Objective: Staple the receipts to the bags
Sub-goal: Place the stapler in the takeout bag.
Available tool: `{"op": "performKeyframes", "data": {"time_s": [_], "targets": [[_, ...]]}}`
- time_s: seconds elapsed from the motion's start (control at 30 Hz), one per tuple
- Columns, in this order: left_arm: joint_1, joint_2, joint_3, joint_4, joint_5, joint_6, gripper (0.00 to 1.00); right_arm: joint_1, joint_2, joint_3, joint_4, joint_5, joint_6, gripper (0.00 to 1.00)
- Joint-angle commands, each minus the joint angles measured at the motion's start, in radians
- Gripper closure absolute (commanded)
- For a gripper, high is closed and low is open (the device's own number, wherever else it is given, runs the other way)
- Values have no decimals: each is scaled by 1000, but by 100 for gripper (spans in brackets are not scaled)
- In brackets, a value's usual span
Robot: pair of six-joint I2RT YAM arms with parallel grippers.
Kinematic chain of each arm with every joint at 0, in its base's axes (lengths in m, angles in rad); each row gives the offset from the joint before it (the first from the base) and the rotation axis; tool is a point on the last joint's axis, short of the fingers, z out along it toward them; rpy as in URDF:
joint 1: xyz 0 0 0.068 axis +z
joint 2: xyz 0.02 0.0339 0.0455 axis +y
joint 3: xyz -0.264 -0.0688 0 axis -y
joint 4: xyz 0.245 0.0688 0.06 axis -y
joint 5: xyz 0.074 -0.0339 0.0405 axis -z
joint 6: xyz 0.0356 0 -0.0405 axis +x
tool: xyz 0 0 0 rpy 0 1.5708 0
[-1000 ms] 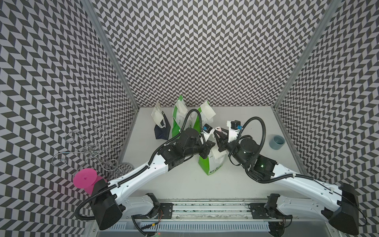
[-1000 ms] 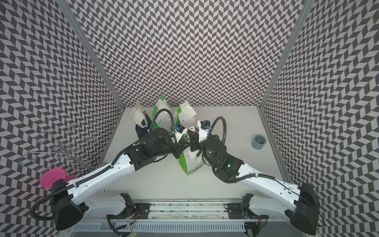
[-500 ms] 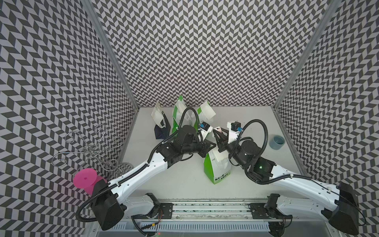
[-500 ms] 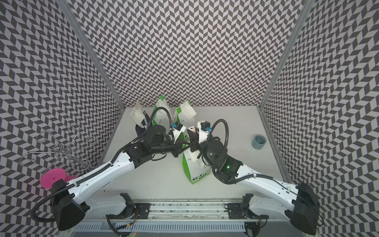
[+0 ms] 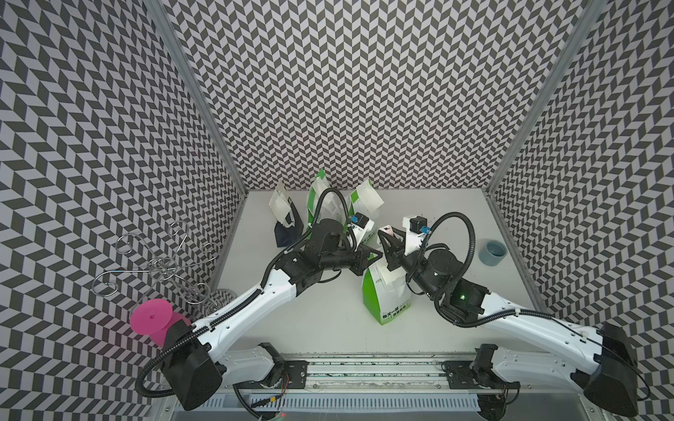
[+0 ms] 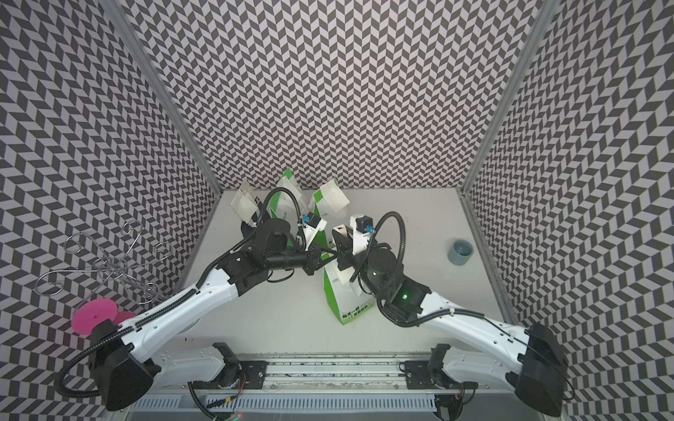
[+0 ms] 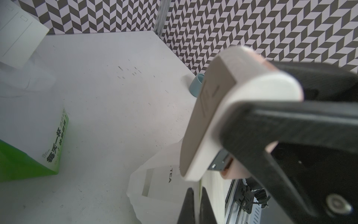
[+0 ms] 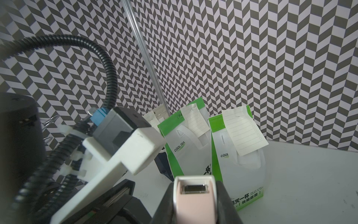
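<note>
The front bag [image 5: 386,306] is standing on the table [image 5: 328,328] near its middle, its top edge reaching up between the two grippers. A receipt [image 7: 213,194] is lying against that edge. The left gripper [image 5: 372,255] is pinching fully shut there on bag and slip together. The right gripper [image 5: 388,243] is clamping partly closed around the stapler [image 7: 222,108], holding its mouth just beside the pinched edge. Whether it is touching the paper I cannot tell. Behind, two green bags [image 8: 186,151] [image 8: 238,161] are standing by the back wall with receipts hanging at their tops, a navy bag [image 5: 286,233] beside them. A cup [image 5: 492,252] is sitting well apart by the right wall.
</note>
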Motion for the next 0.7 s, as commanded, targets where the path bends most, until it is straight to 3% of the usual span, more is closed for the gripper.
{"op": "performKeyframes", "data": {"time_s": [0.0, 0.67], "targets": [[6, -8, 19, 35, 18, -2, 100, 8, -2, 1, 51, -5, -9, 86], [18, -26, 15, 73, -3, 39, 100, 22, 4, 3, -14, 26, -12, 86]]}}
